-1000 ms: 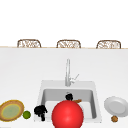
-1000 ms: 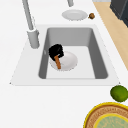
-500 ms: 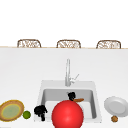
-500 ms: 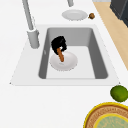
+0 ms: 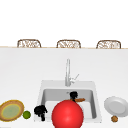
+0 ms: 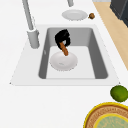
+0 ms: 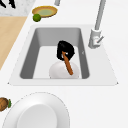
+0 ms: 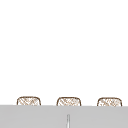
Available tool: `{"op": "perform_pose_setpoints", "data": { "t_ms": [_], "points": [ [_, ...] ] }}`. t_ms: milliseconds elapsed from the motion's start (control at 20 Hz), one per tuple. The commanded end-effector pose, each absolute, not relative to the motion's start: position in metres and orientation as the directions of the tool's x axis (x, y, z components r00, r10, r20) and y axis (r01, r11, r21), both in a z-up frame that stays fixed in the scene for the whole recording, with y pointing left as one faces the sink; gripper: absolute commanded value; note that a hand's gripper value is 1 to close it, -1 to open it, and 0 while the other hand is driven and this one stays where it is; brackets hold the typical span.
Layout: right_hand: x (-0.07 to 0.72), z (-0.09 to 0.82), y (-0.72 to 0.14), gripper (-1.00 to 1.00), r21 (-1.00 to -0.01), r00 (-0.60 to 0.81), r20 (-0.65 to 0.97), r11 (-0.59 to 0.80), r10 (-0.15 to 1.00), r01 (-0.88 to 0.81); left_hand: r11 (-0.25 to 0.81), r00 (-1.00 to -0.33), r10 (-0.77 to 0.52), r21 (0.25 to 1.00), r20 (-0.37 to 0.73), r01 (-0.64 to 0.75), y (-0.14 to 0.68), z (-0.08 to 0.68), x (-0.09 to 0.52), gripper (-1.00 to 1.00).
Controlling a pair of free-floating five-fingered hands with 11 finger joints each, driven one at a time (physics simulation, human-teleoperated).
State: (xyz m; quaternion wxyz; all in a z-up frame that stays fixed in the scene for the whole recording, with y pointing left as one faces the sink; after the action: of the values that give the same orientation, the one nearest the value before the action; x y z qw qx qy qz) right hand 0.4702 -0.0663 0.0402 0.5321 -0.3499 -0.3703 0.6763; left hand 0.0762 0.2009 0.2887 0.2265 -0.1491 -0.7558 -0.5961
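Two black hands show in the front view. The right hand (image 5: 73, 95) is inside the sink (image 5: 44, 96), its fingers (image 6: 65, 41) curled round a carrot (image 6: 64, 49) held about level above a white bowl (image 6: 63, 62) lying on the sink floor. The left hand (image 5: 40, 110) is off the desk and only seems to hang over the sink's left rim near a lime (image 5: 26, 114) and a yellow-rimmed plate (image 5: 11, 110) on the desk; whether its fingers are spread or curled, I cannot tell. A red ball (image 5: 67, 114) hides the sink's front. No writing or labels can be read anywhere.
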Motion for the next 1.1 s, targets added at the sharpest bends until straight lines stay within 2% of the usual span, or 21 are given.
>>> {"op": "perform_pose_setpoints", "data": {
  "t_ms": [0, 1050],
  "points": [
    [0.459, 0.058, -0.075, 1.00, -0.895, -0.159, 0.003, -0.069, 0.987, -0.441, 0.245, -0.853, -0.045, 0.833, 0.520, 0.495, 0.201, 0.289, 0.076, 0.00],
    [0.405, 0.225, -0.121, 1.00, -0.890, -0.172, -0.022, -0.098, 0.985, -0.445, 0.245, -0.853, -0.045, 0.833, 0.520, 0.495, 0.201, 0.289, 0.076, 0.00]
  ]
}}
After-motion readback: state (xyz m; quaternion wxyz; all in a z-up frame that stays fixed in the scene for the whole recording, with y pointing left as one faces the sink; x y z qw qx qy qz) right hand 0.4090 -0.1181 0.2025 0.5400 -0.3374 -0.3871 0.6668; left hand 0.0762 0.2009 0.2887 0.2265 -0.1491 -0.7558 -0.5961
